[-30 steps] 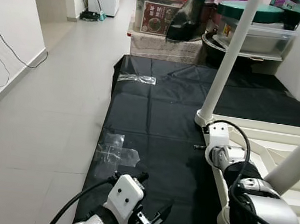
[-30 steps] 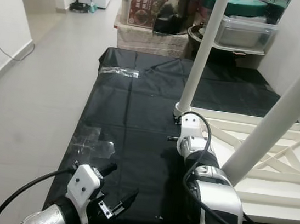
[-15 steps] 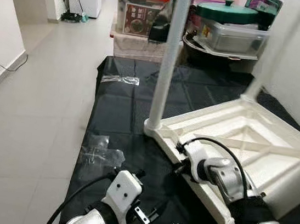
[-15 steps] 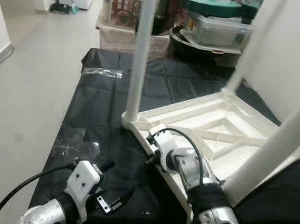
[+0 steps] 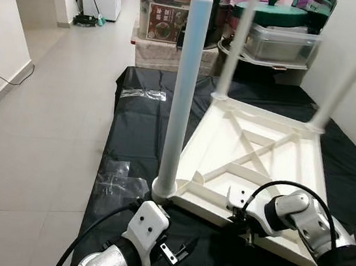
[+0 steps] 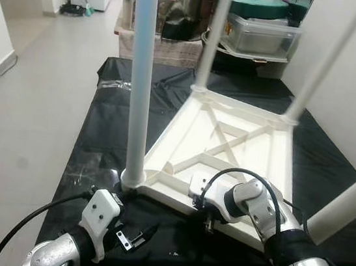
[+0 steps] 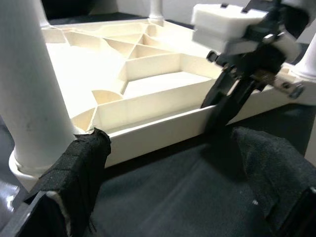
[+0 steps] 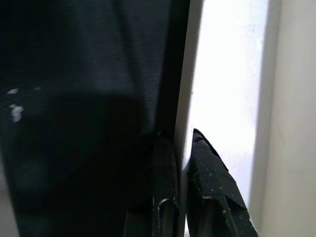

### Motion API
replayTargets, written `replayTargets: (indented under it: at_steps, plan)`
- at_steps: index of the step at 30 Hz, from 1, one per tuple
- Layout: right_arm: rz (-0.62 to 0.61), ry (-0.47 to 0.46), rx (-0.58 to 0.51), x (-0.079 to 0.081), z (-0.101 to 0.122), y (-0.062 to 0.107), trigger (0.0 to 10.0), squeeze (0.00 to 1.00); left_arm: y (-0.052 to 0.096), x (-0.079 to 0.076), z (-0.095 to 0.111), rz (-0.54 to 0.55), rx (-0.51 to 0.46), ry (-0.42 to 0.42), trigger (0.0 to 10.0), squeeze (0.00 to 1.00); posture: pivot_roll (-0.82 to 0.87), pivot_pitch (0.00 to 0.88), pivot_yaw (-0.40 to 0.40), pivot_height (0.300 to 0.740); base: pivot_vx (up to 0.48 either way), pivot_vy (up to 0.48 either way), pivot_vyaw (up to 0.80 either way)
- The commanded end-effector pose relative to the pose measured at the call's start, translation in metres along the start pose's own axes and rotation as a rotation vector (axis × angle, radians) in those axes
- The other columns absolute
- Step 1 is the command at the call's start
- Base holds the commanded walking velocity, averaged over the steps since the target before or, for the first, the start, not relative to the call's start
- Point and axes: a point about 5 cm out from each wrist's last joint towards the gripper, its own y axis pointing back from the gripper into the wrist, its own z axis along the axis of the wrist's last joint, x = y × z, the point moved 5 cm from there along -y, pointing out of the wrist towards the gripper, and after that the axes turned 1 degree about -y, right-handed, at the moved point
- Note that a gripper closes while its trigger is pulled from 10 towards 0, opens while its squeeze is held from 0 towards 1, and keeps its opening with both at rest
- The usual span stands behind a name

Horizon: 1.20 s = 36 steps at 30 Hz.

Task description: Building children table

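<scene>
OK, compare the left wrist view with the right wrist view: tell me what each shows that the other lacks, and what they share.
Left wrist view alone: the upturned white table with its ribbed underside, a white leg standing in the near corner, the left tool's open padded fingers, and the right tool clamped on the table's rim.

Right wrist view alone: a close look along the right tool's two black fingers, one on each side of the thin white rim.

Shared: the rim, the right tool gripping it, and the black mat underneath.
</scene>
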Motion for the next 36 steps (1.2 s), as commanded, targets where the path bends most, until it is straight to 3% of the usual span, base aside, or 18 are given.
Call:
replayTargets:
  at_steps: [1,11,13,17,20,27,28,29,33,34,36]
  plan:
    - [0.054,0.162,-0.023,0.004,0.016,0.002,0.0,0.0,0.001,0.002,-0.006,0.002,0.017,-0.019,10.0,0.0,0.08,0.0,-0.06,0.74,0.0,0.0,0.0]
    - [0.092,0.308,-0.037,0.006,0.014,0.007,0.0,0.0,0.0,0.004,-0.008,0.002,0.019,-0.022,10.0,0.0,0.08,0.0,-0.058,0.74,0.0,0.0,0.0]
    - [0.099,0.377,-0.033,0.006,0.014,0.009,0.0,0.0,0.0,0.005,-0.009,0.002,0.018,-0.024,10.0,0.0,0.08,0.0,-0.056,0.74,0.0,0.0,0.0]
    - [0.105,0.409,-0.042,0.007,0.018,0.009,0.0,0.0,0.0,0.006,-0.009,0.002,0.017,-0.025,10.0,0.0,0.08,0.0,-0.056,0.74,0.0,0.0,0.0]
    - [0.105,0.496,-0.027,0.006,0.022,0.005,0.0,0.0,-0.001,0.006,-0.009,0.003,0.014,-0.028,10.0,0.0,0.08,0.0,-0.055,0.74,0.0,0.0,0.0]
    - [0.067,0.53,0.031,-0.008,0.012,0.01,0.0,0.0,-0.001,0.006,-0.009,0.005,0.01,-0.028,10.0,0.0,0.08,0.0,-0.061,0.74,0.0,0.0,0.0]
    - [0.039,0.526,0.038,-0.013,0.013,0.011,4.2,0.0,-0.001,0.006,-0.009,0.005,0.01,-0.028,10.0,0.0,0.08,0.0,-0.059,0.74,0.0,0.0,0.0]
    - [0.006,0.52,0.017,-0.018,0.018,0.012,10.0,0.0,-0.001,0.006,-0.009,0.005,0.01,-0.028,10.0,0.0,0.08,0.0,-0.061,0.74,0.0,0.0,0.0]
    - [-0.025,0.501,-0.028,-0.023,0.027,0.013,10.0,0.0,-0.001,0.007,-0.009,0.006,0.011,-0.028,10.0,0.0,0.08,0.0,-0.059,0.74,0.0,0.0,0.0]
    - [-0.038,0.499,-0.055,-0.024,0.032,0.013,10.0,0.78,-0.001,0.007,-0.009,0.006,0.01,-0.029,10.0,0.0,0.08,0.0,-0.059,0.74,0.0,0.0,0.0]
    - [-0.045,0.498,-0.07,-0.025,0.035,0.014,10.0,0.78,-0.002,0.007,-0.01,0.006,0.011,-0.029,10.0,0.0,0.08,0.0,-0.059,0.74,0.0,0.0,0.0]
